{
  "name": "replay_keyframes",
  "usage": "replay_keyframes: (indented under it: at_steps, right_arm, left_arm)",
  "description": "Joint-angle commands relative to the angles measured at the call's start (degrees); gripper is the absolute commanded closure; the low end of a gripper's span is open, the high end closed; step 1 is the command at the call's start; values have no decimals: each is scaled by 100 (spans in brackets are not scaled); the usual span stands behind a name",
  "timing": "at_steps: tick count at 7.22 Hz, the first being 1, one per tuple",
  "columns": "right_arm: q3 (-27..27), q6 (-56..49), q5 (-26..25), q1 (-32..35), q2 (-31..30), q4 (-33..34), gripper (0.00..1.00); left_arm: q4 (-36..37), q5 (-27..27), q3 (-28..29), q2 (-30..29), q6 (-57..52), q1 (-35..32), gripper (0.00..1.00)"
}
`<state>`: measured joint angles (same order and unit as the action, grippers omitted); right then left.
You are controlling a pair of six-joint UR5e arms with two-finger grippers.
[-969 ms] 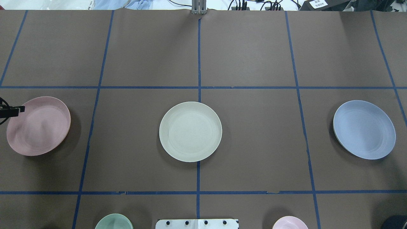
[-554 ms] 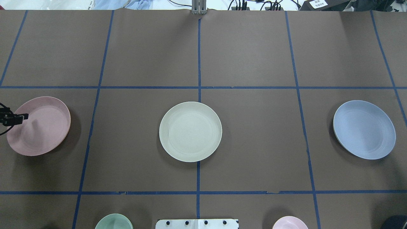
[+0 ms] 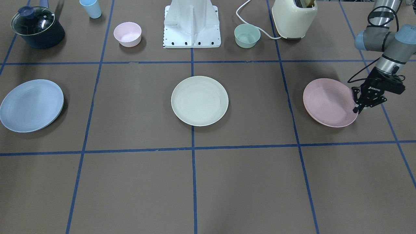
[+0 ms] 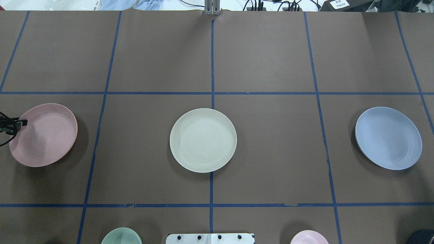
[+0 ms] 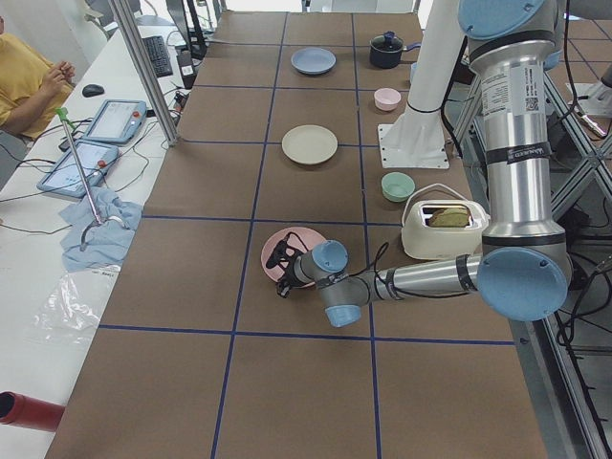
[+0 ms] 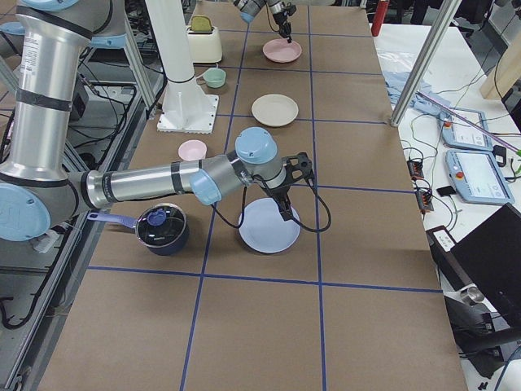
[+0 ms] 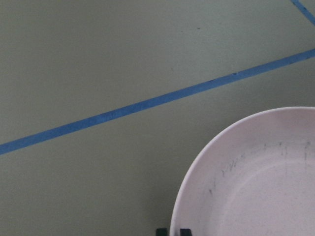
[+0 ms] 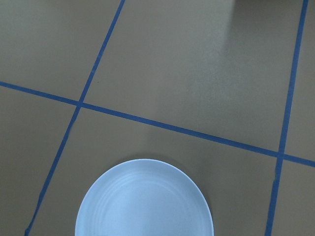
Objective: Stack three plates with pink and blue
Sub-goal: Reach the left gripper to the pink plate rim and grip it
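A pink plate (image 4: pixel 45 135) lies at the table's left end, a cream plate (image 4: pixel 202 140) in the middle and a blue plate (image 4: pixel 388 137) at the right end. My left gripper (image 3: pixel 356 110) is shut on the pink plate's (image 3: pixel 328 102) outer rim. The left wrist view shows that rim (image 7: pixel 266 187) just above the fingertips (image 7: pixel 161 231). My right gripper (image 6: pixel 285 208) shows only in the exterior right view, high over the blue plate's (image 6: pixel 269 226) near edge. It is wide open. The right wrist view shows the blue plate (image 8: pixel 145 201) below.
By the robot base (image 3: pixel 191 24) stand a pink bowl (image 3: pixel 127 33), a green bowl (image 3: pixel 247 35), a cream toaster (image 3: pixel 294 16), a lidded dark pot (image 3: pixel 37 27) and a blue cup (image 3: pixel 91 8). Blue tape lines mark the brown table.
The left gripper dipped to the pink plate's rim, and the plate has shifted slightly to the right in the overhead view. The other plates have not moved.
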<state>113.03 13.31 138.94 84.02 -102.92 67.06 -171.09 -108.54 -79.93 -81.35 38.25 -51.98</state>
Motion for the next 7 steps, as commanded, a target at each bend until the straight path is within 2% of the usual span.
replay_keyframes:
  at_steps: [1, 2, 3, 5, 6, 7]
  right_arm:
    - [0, -3, 10, 0, 0, 0, 0]
    - [0, -3, 28, 0, 0, 0, 0]
    - [0, -3, 28, 0, 0, 0, 0]
    - [0, -3, 36, 0, 0, 0, 0]
    - [0, -3, 37, 0, -9, 0, 0]
    - [0, -3, 37, 0, -9, 0, 0]
  left_arm:
    - [14, -580, -460, -55, -266, -389, 100]
    - [49, -729, -706, -99, -257, -488, 100]
    - [589, -887, -1083, -230, -222, -506, 100]
    - [2885, -862, -2468, -765, -108, -506, 100]
    - [3689, -827, -2875, -1246, 441, -411, 100]
    - [3958, -740, -2897, -1704, 1012, -53, 100]
